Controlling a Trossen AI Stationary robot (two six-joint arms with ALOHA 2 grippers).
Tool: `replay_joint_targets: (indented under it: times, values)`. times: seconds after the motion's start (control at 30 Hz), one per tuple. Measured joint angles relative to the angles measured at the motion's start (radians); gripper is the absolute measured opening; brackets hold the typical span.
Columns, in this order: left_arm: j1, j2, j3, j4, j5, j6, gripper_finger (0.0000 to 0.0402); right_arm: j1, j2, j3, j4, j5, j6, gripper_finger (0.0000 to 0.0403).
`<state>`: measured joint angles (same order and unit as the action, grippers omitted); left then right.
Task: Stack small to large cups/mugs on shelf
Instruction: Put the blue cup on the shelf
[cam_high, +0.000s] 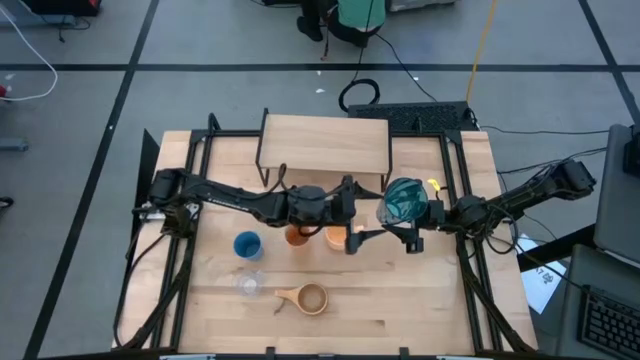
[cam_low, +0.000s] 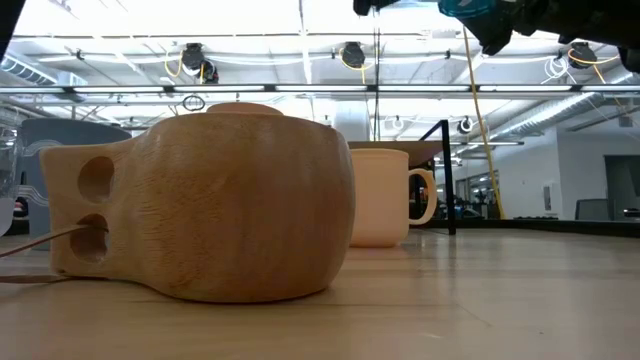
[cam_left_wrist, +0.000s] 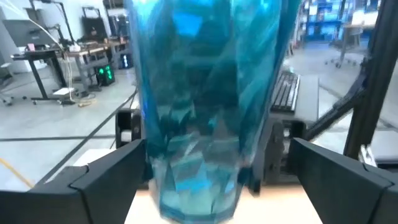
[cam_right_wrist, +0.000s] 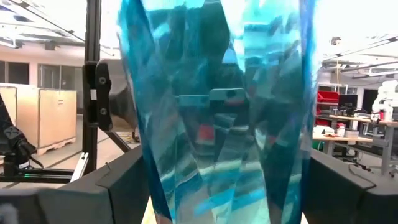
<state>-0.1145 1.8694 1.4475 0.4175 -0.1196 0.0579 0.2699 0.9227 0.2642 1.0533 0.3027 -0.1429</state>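
1. The teal tumbler (cam_high: 404, 199) is held aloft by the right gripper (cam_high: 412, 222), jaws closed on its sides, at 3 o'clock of the table centre.
2. The left gripper (cam_high: 358, 235), jaws spread wide, has not yet taken hold; it should go on toward the tumbler and grip it.
3. The shelf (cam_high: 324, 141) lies at 12 o'clock; the tumbler should be kept upright.
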Motion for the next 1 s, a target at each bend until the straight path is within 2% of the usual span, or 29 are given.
replay_joint_targets:
  times: [0.3, 0.53, 0.8, 0.9, 1.0]
  values:
    - [0.022, 0.028, 0.001, 0.055, 0.024, -0.002, 0.04, -0.006, 0.052, 0.001, 0.034, 0.006, 0.004, 0.0312]
    - [0.022, 0.027, 0.002, 0.036, 0.022, 0.035, 0.04, -0.016, 0.088, 0.002, 0.074, 0.004, 0.022, 0.0312]
    - [0.025, 0.037, 0.002, 0.028, 0.037, -0.004, 0.0399, -0.016, 0.093, 0.005, 0.084, 0.004, 0.021, 0.0312]
    - [0.027, 0.039, 0.002, 0.045, 0.032, -0.011, 0.0386, -0.016, 0.093, 0.019, 0.072, 0.007, 0.02, 0.0312]
    - [0.027, 0.039, 0.002, 0.059, 0.029, 0.004, 0.0357, -0.016, 0.093, 0.029, 0.066, 0.007, 0.014, 0.0312]
